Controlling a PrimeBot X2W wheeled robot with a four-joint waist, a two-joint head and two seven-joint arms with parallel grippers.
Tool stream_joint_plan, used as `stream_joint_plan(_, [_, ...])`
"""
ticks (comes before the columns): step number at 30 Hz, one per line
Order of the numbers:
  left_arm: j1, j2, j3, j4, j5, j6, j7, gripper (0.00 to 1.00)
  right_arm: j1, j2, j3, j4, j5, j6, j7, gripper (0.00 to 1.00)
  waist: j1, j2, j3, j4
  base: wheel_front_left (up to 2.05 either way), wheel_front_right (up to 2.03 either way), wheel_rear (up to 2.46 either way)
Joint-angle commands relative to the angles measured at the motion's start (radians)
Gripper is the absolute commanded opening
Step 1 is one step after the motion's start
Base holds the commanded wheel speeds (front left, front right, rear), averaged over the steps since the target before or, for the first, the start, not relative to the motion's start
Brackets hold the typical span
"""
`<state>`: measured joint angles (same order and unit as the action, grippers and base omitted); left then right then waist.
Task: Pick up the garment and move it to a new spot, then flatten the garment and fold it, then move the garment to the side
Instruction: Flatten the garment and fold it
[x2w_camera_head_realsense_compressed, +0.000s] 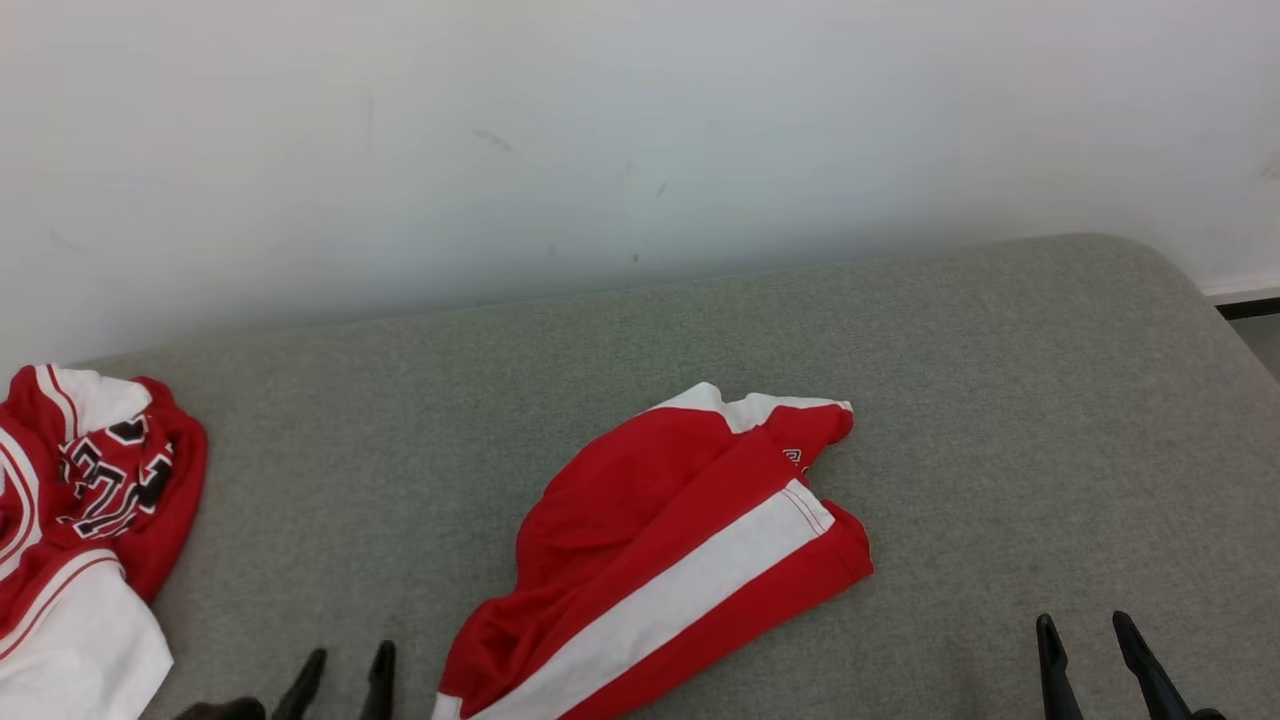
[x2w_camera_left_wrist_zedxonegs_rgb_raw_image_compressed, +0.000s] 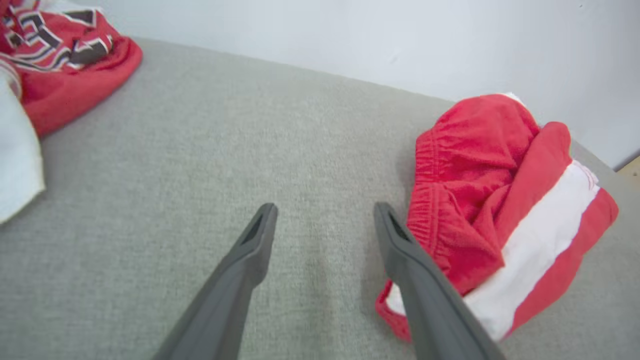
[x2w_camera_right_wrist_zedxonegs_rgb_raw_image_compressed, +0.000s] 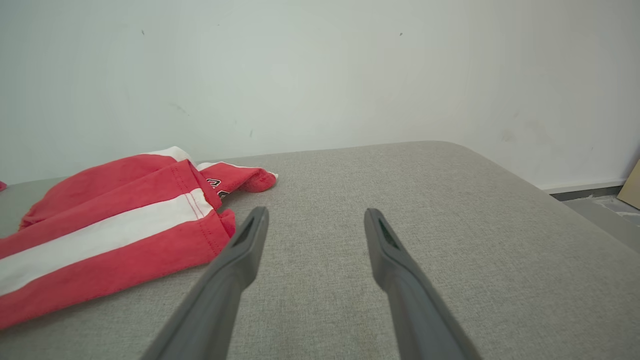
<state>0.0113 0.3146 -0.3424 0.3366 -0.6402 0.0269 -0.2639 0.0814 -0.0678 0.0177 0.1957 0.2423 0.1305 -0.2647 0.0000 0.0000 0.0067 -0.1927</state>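
Shorts (x2w_camera_head_realsense_compressed: 640, 520) just right of left gripper (x2w_camera_left_wrist_zedxonegs_rgb_raw_image_compressed: 325, 207): soft matt knit cloth, puckered elastic waistband. Upholstered top (x2w_camera_head_realsense_compressed: 1000, 400) under left gripper and right gripper (x2w_camera_right_wrist_zedxonegs_rgb_raw_image_compressed: 315, 212): coarse grey weave, matt. Jersey (x2w_camera_head_realsense_compressed: 90, 470) far left: matt cloth. Gripper fingers: smooth dark matt, plastic-looking. Wall (x2w_camera_head_realsense_compressed: 640, 130) ahead: smooth matt paint, scuffed.

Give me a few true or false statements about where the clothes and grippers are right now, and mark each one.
The striped garment lies crumpled on the grey cushion. True.
The left gripper is shut on the striped garment. False: it is open beside it, gripping nothing.
The right gripper is open and empty. True.
The lettered jersey lies on the garment's right. False: it lies at the robot's left.
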Motion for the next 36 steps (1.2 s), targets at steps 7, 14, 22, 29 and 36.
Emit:
stream_joint_plan(7, [0.011,-0.012,0.031,-0.219,0.187,0.026,-0.001,1.00,-0.009,-0.012,0.001,-0.008,-0.003,0.000,0.001,1.00,0.0000,0.0000,0.003,-0.012,0.00,0.00,0.00])
stream_joint_plan(14, [-0.107,-0.072,-0.096,-0.203,0.266,-0.022,0.023,1.00,-0.040,-0.016,0.031,-0.011,0.003,0.000,0.001,1.00,0.0000,0.0000,0.013,-0.069,0.00,0.00,0.00])
stream_joint_plan(22, [-0.290,-0.138,-0.223,-0.055,0.334,-0.088,0.095,1.00,-0.065,-0.013,0.049,-0.012,0.012,0.000,0.001,1.00,0.0000,0.0000,0.057,-0.150,0.00,0.00,0.00])
stream_joint_plan(29, [-0.481,-0.181,-0.265,0.110,0.389,-0.085,0.183,1.00,-0.096,0.001,0.055,-0.010,0.026,0.000,0.001,1.00,0.0000,0.0000,0.124,-0.202,0.00,0.00,0.00])
stream_joint_plan(36, [-0.586,-0.190,-0.281,0.269,0.417,-0.078,0.226,1.00,-0.114,0.012,0.059,-0.003,0.032,0.000,0.001,1.00,0.0000,0.0000,0.155,-0.235,0.00,0.00,0.00])
